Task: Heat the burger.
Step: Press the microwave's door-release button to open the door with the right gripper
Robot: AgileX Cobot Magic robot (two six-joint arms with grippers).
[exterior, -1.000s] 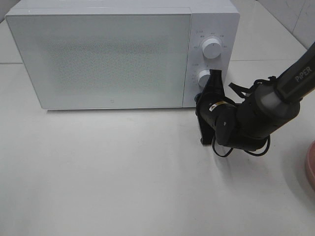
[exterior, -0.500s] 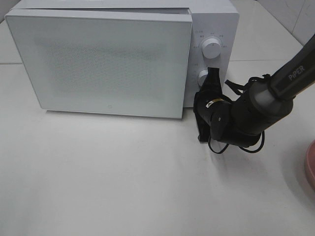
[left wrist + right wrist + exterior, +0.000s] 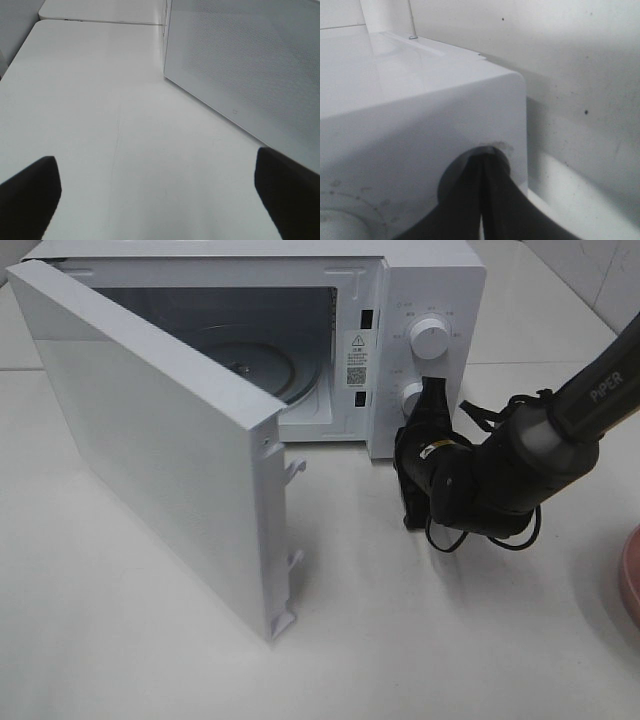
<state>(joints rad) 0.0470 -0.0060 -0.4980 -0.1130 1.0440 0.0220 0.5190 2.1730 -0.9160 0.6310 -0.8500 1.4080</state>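
The burger is out of view in every frame. The white microwave [image 3: 432, 280] stands at the back of the table with its door [image 3: 150, 450] swung wide open to the left. Its glass turntable [image 3: 250, 352] is bare. My right gripper [image 3: 431, 398] is shut, with its tips against the lower part of the control panel at the lower knob [image 3: 410, 397]. In the right wrist view the closed tips [image 3: 482, 165] press into the round lower knob of the panel. My left gripper [image 3: 157, 200] is open and empty over the table, facing the door's outer face [image 3: 245, 60].
The upper knob [image 3: 430, 337] sits above the gripper. The rim of a pink plate [image 3: 632, 580] shows at the right edge. The open door juts forward over the left half of the white table [image 3: 420, 640]. The right arm [image 3: 540, 450] reaches in from the right.
The microwave door has swung from shut to wide open towards the left. My right gripper has stayed at the control panel, shifting only slightly.
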